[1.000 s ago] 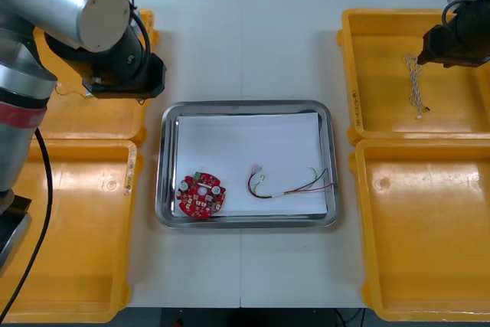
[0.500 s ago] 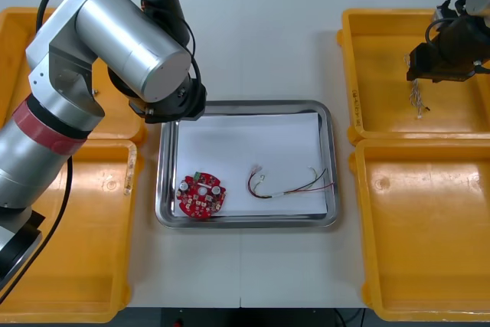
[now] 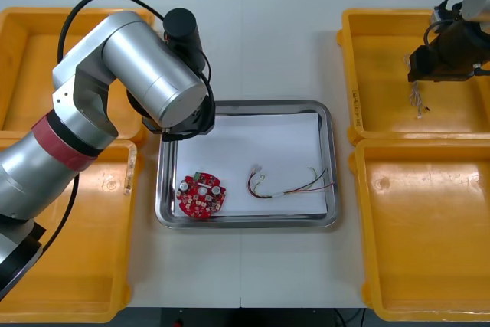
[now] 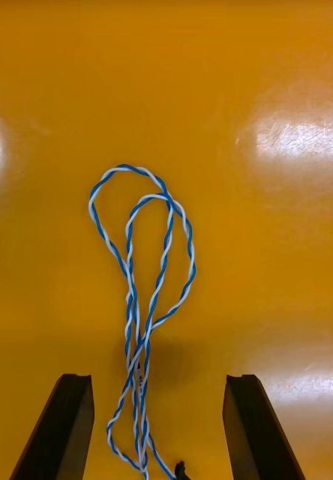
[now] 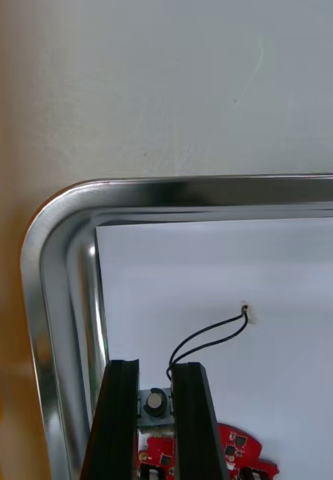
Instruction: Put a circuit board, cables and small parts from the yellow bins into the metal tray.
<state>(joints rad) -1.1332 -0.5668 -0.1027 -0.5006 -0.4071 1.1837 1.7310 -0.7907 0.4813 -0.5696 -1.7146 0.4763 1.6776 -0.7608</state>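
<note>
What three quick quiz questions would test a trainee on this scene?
1. True or false: the right hand is open, its fingers either side of the blue and white cable.
2. What lies in the tray? A: a red board and a red and yellow cable. B: the blue and white cable. C: nothing.
3. Fill in: the left hand, above the tray's corner, is shut on a small metal part with ___ wires.
Key: 1 true; 2 A; 3 black.

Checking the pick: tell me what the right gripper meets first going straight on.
Likely the blue and white cable, lying between the right gripper's open fingers on the bin floor; depth unclear.
</note>
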